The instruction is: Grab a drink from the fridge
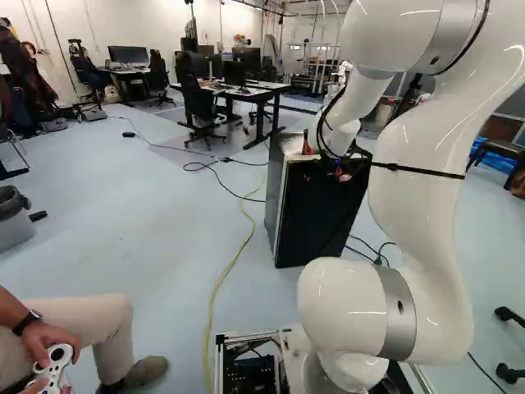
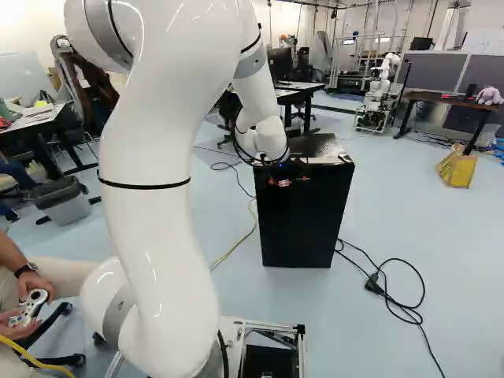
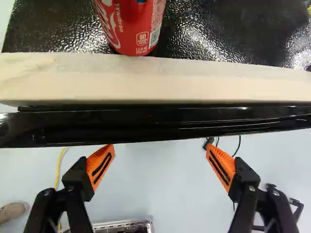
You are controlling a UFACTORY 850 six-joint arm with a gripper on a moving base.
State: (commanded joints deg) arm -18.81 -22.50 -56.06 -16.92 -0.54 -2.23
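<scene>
wrist view: here we go, one red drink can [image 3: 133, 26] in sight, upright on top of the black fridge [image 2: 303, 220], close by the near edge!
gripper: the black gripper [image 3: 160, 148] is spread wide, nothing between its fingers, tips just short of that near edge.
pale strip: the strip [image 3: 218, 80] runs along the edge, between the fingertips and the can.
arm: the white arm [image 1: 431, 222] reaches out to the fridge's top, and this looks like the lining-up step, no grasp made.
yellow cable: the can sits a touch toward the cable [image 3: 59, 167] side of the gap, so a small shift that way should centre it.
height: lift clear of the strip first, then ease in level; too low and the fingers could catch the edge.
squeeze: bring both pads past the can's middle, close gently; one-sided contact might tip it, a hard pinch might dent it.
</scene>
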